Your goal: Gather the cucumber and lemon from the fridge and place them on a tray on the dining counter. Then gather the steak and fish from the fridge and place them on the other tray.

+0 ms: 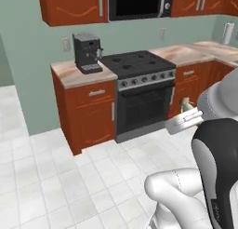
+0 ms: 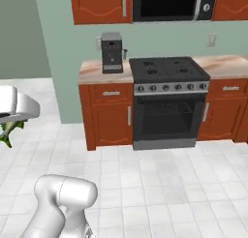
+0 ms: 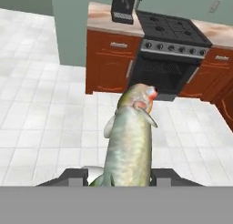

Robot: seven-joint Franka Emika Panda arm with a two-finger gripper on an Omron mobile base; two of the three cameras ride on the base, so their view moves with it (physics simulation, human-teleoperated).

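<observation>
Hand view shows the fish (image 3: 129,136) rising from between the two dark fingers of the tool (image 3: 122,178), tail down near six o'clock and head pointing up toward twelve, so the tool is closed partway onto the fish's tail end and carrying it in the air above the white floor (image 3: 41,104). Beyond the head, at about one o'clock, stands the stove (image 3: 170,50), with the coffee machine (image 3: 124,7) on the desk (image 3: 102,16) at twelve. From the left base view the tool (image 1: 185,118) sits at three o'clock with a green-grey bit of fish (image 1: 186,103) poking out above it; from the right base view the tool (image 2: 12,117) is at nine o'clock with the fish's tail (image 2: 9,130) hanging under it. No tray or dining counter is in sight, so the step in hand appears to be the carry toward the second tray. To do it well, the grip should stay firm, since most of the body hangs free beyond the fingers and could swing or slip. Turns of the base are best kept smooth, with the wrist steady, and the fish held high enough to pass over the tray's rim before any release.
</observation>
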